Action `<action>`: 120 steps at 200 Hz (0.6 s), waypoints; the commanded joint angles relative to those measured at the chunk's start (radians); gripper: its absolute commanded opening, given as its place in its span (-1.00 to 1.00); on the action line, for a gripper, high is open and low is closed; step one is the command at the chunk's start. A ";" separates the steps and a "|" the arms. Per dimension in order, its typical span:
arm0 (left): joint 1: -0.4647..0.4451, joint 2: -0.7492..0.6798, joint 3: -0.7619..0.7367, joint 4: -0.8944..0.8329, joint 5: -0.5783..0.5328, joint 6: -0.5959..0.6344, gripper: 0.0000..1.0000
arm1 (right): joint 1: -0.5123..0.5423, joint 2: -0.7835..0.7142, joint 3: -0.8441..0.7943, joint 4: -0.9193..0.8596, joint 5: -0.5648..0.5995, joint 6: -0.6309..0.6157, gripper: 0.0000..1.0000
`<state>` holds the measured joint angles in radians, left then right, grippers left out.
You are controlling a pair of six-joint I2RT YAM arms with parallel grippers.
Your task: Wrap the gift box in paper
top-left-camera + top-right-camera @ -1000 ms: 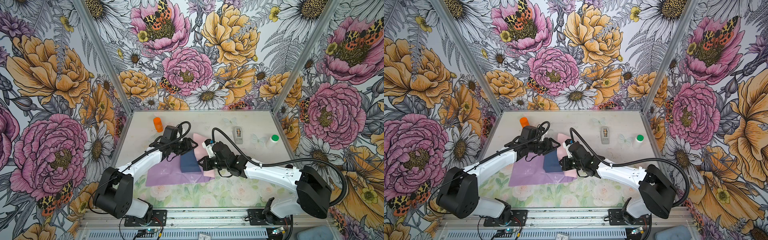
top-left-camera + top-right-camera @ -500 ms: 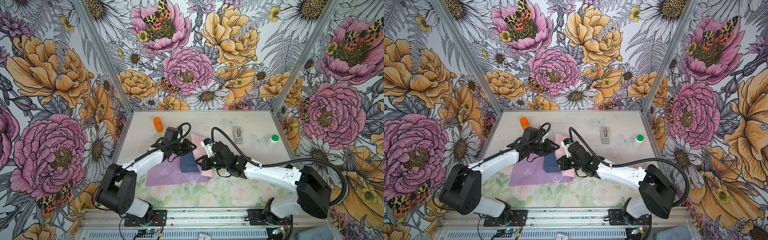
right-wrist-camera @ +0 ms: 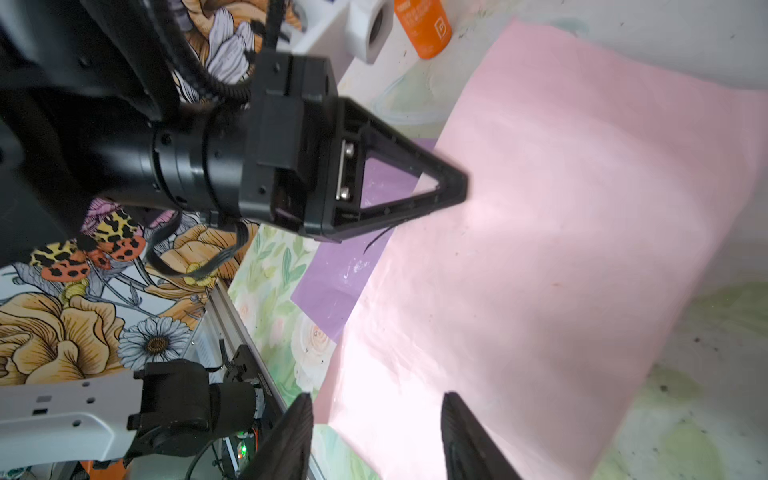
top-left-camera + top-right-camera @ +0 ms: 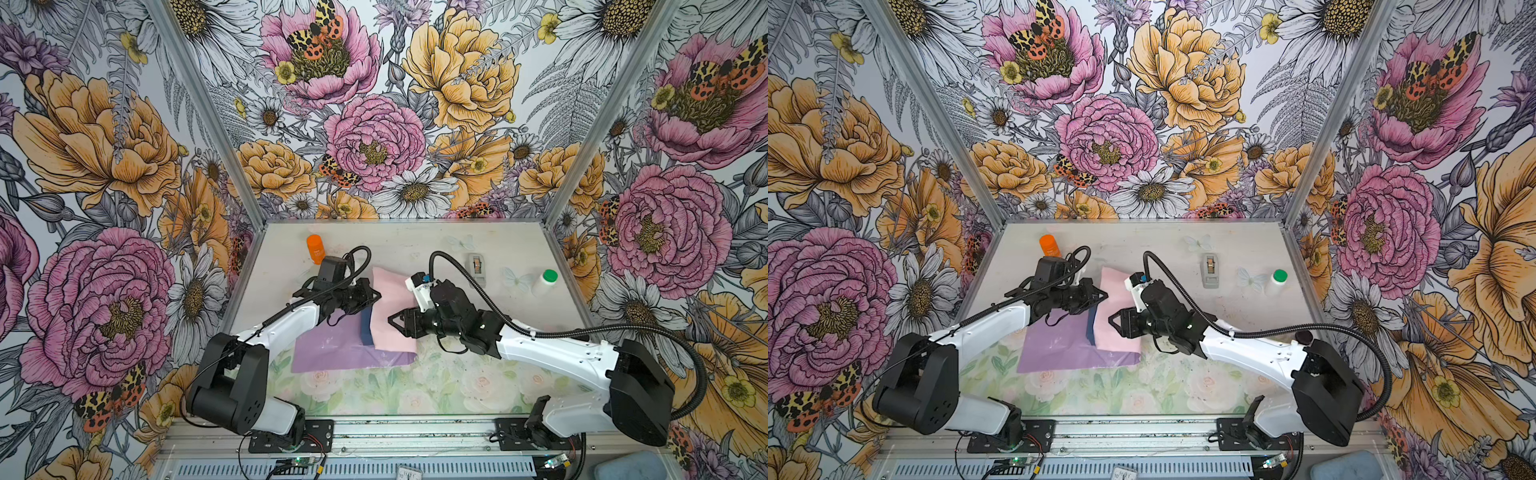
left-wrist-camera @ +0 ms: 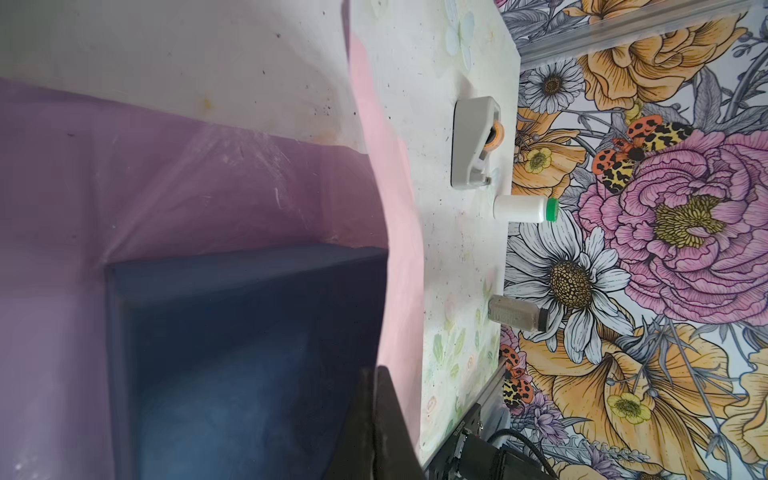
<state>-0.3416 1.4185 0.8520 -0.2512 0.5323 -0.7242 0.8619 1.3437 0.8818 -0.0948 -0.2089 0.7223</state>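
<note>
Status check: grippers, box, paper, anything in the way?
Left gripper shut on paper flap edge. Right gripper open, holding nothing. Flap drapes over box, navy strip showing. Tape dispenser well apart.

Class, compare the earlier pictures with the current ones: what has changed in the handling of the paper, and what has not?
The left gripper closed on the pink flap of the paper, while the right gripper opened and let it go. The flap now covers more of the gift box, leaving a narrow blue strip. The tape dispenser and orange bottle stayed put.
</note>
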 commanded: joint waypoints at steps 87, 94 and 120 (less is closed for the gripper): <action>0.064 -0.087 -0.031 -0.180 -0.121 0.169 -1.00 | -0.063 0.321 0.267 -0.296 0.126 -0.015 0.09; 0.069 -0.088 -0.031 -0.185 -0.124 0.173 -1.00 | -0.064 0.332 0.274 -0.296 0.125 -0.019 0.09; 0.078 -0.086 -0.037 -0.202 -0.141 0.187 -1.00 | -0.063 0.364 0.286 -0.296 0.121 -0.023 0.09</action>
<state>-0.2783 1.3548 0.8349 -0.4225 0.4370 -0.5819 0.7948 1.6890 1.1225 -0.3862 -0.0761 0.7151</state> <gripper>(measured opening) 0.048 0.545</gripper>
